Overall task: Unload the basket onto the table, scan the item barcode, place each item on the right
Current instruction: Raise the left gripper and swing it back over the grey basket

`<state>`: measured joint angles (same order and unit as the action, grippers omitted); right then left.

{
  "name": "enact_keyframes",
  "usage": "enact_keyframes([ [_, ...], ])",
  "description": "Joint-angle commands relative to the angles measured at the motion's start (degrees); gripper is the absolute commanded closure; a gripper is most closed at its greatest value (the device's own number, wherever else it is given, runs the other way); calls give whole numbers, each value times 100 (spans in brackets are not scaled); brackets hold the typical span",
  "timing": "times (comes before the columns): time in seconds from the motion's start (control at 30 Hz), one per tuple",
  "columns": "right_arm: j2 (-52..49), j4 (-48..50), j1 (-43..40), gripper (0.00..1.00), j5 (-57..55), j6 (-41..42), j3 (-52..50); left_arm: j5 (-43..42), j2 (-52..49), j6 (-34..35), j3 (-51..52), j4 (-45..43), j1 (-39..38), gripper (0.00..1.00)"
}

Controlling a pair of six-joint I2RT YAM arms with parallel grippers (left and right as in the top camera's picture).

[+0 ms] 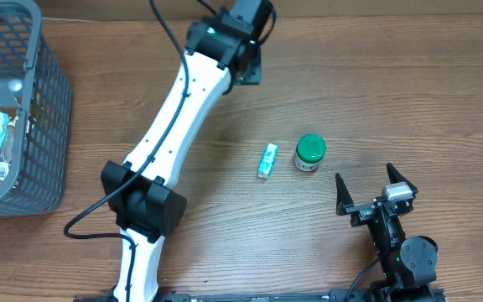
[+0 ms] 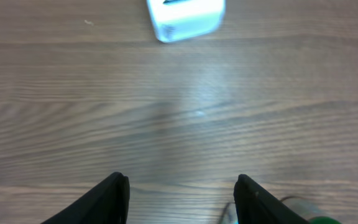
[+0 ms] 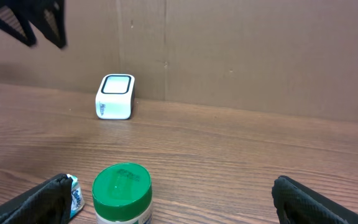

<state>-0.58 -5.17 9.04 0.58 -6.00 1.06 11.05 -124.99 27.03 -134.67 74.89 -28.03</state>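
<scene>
Hovering at the far end of the surface (image 1: 409, 92), the left fingers (image 2: 114, 198) hang over bare wood just short of the white scanner (image 2: 185, 18). They are partly spread, with nothing between them.

- Right fingers (image 3: 316, 202): spread as wide as they go and empty, well above the table at the near edge and pointing toward the scanner.
- Items: a green-lidded jar (image 1: 309, 153) stands upright mid-surface. A small green-and-white packet (image 1: 267, 160) lies flat just beside it on the basket side, not touching.
- The grey basket (image 1: 49, 109) at the far left holds more packaged goods.
- No barcode can be read in any view.

Judgement: this looks like the pick-up step, not yet begun, since neither arm has hold of anything. I cannot tell which of the two loose items is meant. The jar sits straight ahead of the right fingers, a little off centre.

The next move calls for the left arm to swing toward the basket side while the right arm stays still. The left fingers should then close on an item, lift, and carry it to the scanner with the label turned toward the scanner's face.

Watch for:
- the packet close by, which is easy to nudge
- the left arm (image 1: 183, 109) crowding the scanner
</scene>
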Motion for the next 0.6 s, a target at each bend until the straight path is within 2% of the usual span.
enact_keyframes([
  [0.0, 42, 35, -7, 0, -33, 15, -59, 581, -57, -72, -551, 291, 103, 46],
  [0.07, 42, 33, -7, 0, -33, 15, -59, 778, -57, -118, -754, 367, 138, 45],
  [0.3, 42, 35, -7, 0, -33, 15, -59, 1720, -57, -1504, -2070, 116, 487, 24],
  [0.43, 42, 35, -7, 0, -35, 15, -59, 1941, -57, -1895, -2951, 2, 1003, 22],
  [0.57, 42, 35, -7, 0, -33, 15, -59, 1921, -48, -1845, -3351, 9, 1635, 21],
])
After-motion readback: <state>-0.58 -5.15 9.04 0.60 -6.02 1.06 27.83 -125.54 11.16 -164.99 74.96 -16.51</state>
